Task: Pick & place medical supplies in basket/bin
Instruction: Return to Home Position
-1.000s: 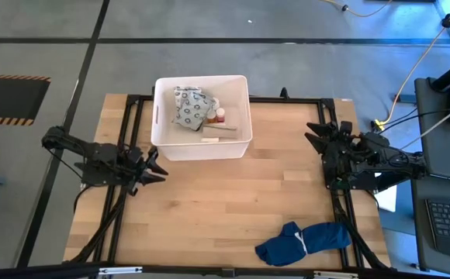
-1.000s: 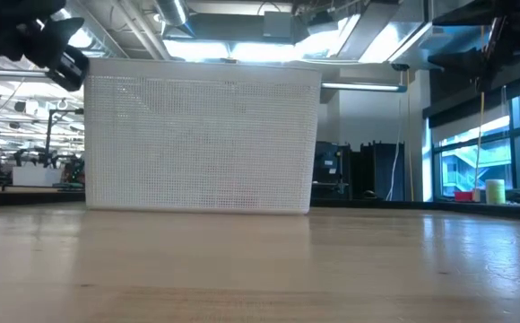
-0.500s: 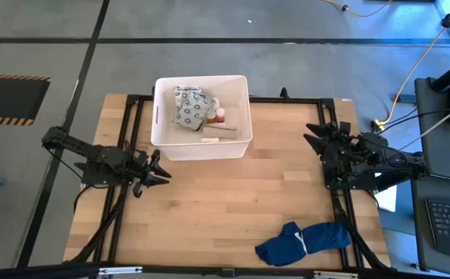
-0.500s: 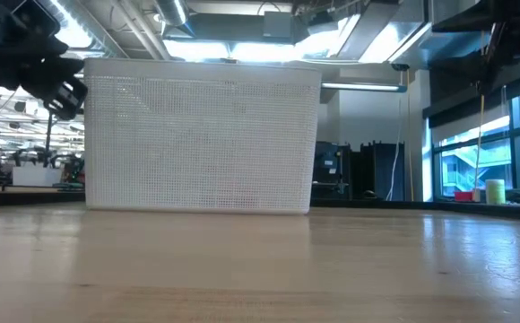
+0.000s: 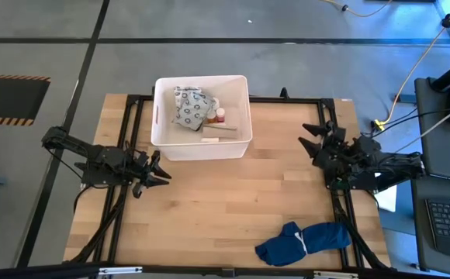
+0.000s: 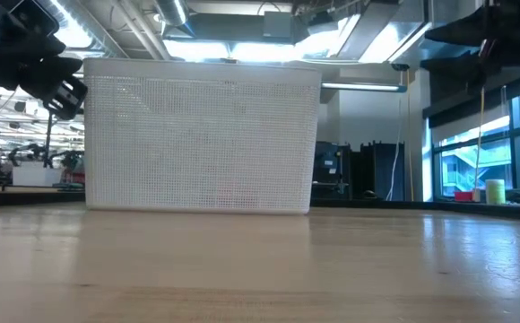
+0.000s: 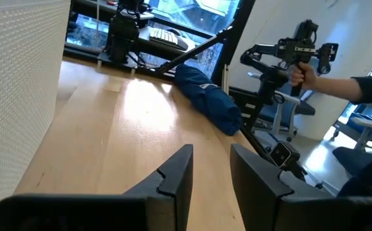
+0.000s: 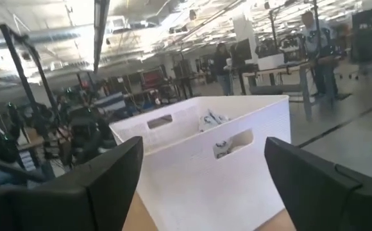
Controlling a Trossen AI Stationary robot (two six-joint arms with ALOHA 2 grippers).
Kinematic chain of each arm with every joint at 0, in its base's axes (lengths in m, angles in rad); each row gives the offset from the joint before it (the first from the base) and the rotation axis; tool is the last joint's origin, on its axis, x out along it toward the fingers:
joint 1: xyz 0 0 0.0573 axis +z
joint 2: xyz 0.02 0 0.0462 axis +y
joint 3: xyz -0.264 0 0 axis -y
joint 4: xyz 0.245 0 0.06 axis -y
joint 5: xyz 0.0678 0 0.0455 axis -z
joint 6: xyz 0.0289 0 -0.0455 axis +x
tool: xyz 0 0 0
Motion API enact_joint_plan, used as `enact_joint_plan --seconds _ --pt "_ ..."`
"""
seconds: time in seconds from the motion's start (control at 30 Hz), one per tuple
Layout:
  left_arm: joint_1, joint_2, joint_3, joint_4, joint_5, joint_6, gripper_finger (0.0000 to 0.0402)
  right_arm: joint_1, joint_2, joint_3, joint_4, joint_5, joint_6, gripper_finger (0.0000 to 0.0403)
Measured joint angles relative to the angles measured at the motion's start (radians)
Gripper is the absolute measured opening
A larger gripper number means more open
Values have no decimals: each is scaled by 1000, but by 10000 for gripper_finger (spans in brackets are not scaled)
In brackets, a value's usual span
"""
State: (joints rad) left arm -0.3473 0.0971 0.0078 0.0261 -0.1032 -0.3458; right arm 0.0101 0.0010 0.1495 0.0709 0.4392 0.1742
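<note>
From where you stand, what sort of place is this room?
Probably a robotics lab in an open industrial hall: exposed ceiling ducts, people standing at workbenches farther back, and another robot arm, gripped by a person's hand, beside this table.

**A:** What's the right wrist cam giving you?

**B:** My right gripper [image 8: 204, 146] has its fingers [image 8: 102, 186] spread wide, nothing between them. The white bin [image 8: 192, 173] sits straight ahead, framed in the gap, on the wood table [image 8: 132, 221].

**A:** Contents?

**B:** I see a printed packet [image 8: 213, 119] poking above the rim, and more print through the handle slot [image 8: 233, 142] on the wall facing me. The rest of the inside is hidden.

**A:** Beyond it?

**B:** Left arm [image 8: 86, 138], dark, past the bin. People [image 8: 225, 63] standing at benches far back.
</note>
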Motion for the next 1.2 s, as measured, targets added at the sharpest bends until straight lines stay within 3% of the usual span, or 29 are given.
enact_joint_plan --seconds 0.17,0.4,1.2 --pt "0 0 0 0 0 0 97 0 0 -35 2 -2 -36 327" --pt "0 0 0 0 0 0 97 0 0 -141 14 -24 34 327" --pt "0 0 0 0 -3 0 97 0 16 -141 7 -25 27 327"
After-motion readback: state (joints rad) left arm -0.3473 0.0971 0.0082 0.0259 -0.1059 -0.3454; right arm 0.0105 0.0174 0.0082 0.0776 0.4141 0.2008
